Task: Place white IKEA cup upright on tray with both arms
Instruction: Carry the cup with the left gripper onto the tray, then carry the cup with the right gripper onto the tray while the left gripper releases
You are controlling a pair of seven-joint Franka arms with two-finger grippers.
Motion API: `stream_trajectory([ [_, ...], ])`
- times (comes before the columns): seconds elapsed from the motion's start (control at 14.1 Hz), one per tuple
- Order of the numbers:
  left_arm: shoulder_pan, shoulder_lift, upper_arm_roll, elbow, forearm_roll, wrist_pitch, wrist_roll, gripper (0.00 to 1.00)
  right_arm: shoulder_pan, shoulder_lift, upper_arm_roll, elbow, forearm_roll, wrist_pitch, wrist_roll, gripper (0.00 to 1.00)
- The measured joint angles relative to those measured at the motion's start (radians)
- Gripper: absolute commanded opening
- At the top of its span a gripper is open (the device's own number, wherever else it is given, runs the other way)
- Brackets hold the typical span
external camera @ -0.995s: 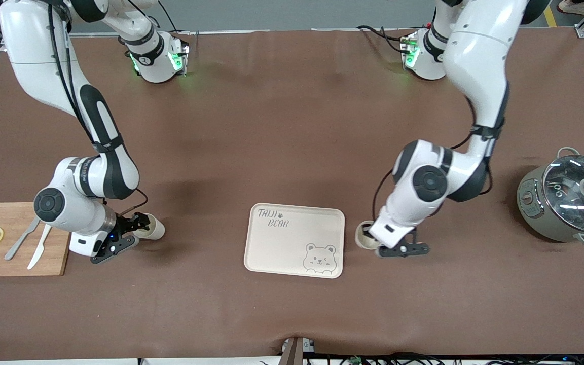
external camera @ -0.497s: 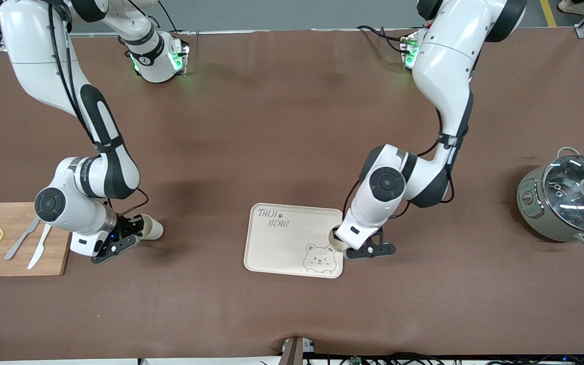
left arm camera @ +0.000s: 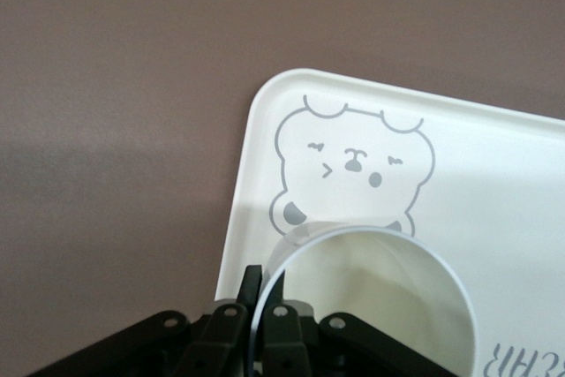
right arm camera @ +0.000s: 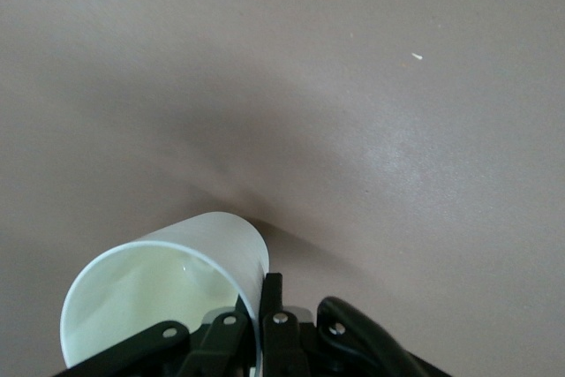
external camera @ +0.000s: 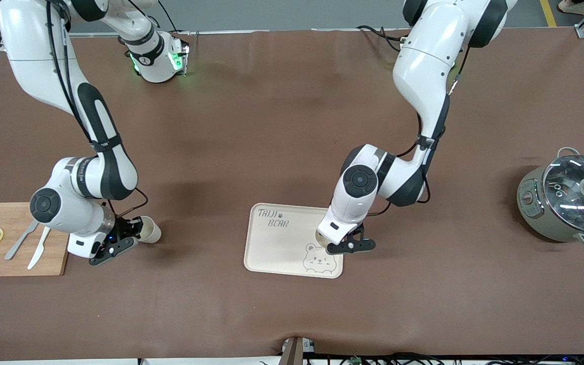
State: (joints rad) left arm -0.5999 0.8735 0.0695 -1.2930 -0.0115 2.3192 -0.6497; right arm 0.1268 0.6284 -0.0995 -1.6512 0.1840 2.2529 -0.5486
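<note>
From where I sit, the job looks roughly half run, and neither cup is set down yet as far as I can judge. At the right arm's end of the table, near the edge closest to the front camera, the right gripper is just beside the wooden cutting board. Its fingers are narrowed onto the rim of a white cup, one inside the wall and one outside. That cup is well apart from the tray and leans rather than standing straight, and I cannot tell whether it touches the table. The cream tray lies midway along that same near edge. The left gripper is over the tray's bear corner, fingers pinched on the rim of the second white cup in the same way. In the left wrist view this cup's mouth faces the camera with the bear drawing just past it, so I judge it near upright, but I cannot see whether its base has met the tray. Left to do: release this cup, then bring the other one across. Both cups are plain, glossy, thin-walled and empty.
</note>
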Motion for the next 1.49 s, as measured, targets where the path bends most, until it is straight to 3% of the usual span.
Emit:
stream_trajectory([
  [0.28,-0.008,0.010,0.000,0.002,0.000,0.015,-0.025,0.00,0.017,-0.010,0.007,0.206,0.066,-0.265,0.224,0.00],
  [0.57,-0.011,0.037,0.000,0.002,0.000,0.055,-0.026,0.01,0.149,-0.014,0.021,0.268,0.070,-0.292,0.586,0.00],
  [0.64,-0.011,0.042,0.000,0.003,0.000,0.061,-0.027,0.99,0.196,-0.013,0.021,0.276,0.070,-0.288,0.684,0.00],
  [0.92,-0.022,0.045,0.000,0.008,0.000,0.065,-0.051,1.00,0.333,0.006,0.020,0.335,0.070,-0.275,0.966,0.00],
  [1.49,-0.004,-0.026,0.004,0.036,0.000,-0.074,-0.132,1.00,0.429,0.084,0.018,0.358,0.068,-0.128,1.171,0.00],
])
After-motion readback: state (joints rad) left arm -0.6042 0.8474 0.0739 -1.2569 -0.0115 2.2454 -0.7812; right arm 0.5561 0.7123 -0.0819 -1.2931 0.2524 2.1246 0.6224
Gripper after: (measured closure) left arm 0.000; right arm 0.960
